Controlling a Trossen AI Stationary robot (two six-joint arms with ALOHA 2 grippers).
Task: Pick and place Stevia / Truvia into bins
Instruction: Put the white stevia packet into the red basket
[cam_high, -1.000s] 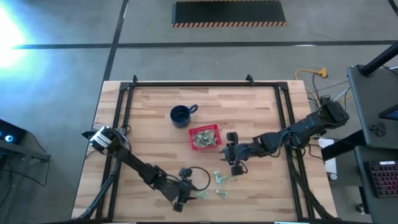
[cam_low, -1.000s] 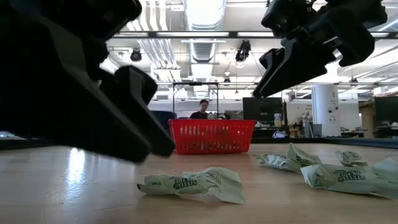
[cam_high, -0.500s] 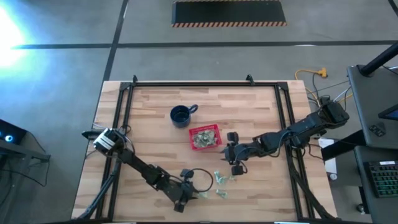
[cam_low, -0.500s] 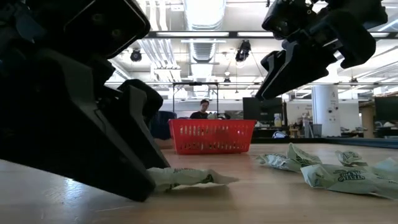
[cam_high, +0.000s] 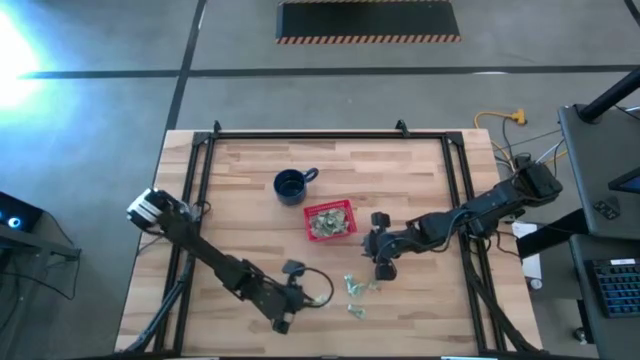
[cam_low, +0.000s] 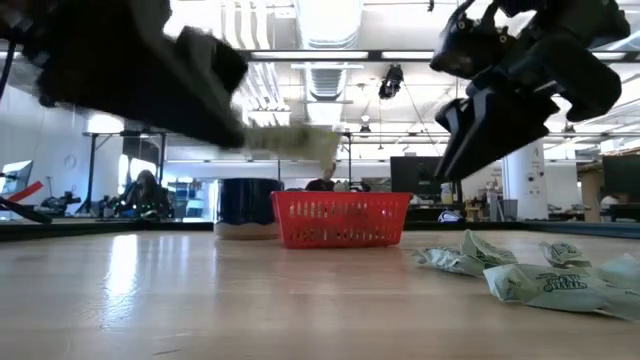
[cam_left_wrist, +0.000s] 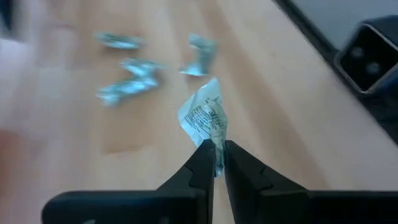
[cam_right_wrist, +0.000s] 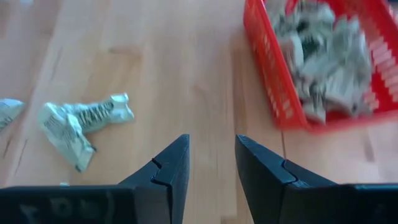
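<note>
My left gripper is shut on one crumpled green-and-white sachet and holds it above the table near the front edge; it also shows in the high view and the low view. Several loose sachets lie flat on the wood between the two grippers. The red basket, with several sachets inside, stands at the table's middle. My right gripper is open and empty, raised over bare wood just right of the basket, with a loose sachet ahead of it. My left gripper pinches the sachet by one end between its two fingertips. The rest of the sachet sticks out beyond the fingers. In the low view the sachet is lifted clear of the table, higher than the basket's rim.
A dark blue mug stands on the far left side of the basket. A black rail runs along the table's right side. Bare wood lies at the left of the table.
My left gripper has gone down onto a sachet lying near the front edge, taken hold of it and gone up with it. The sachet has left the table and now hangs clear above it. The other sachets have stayed where they were.
</note>
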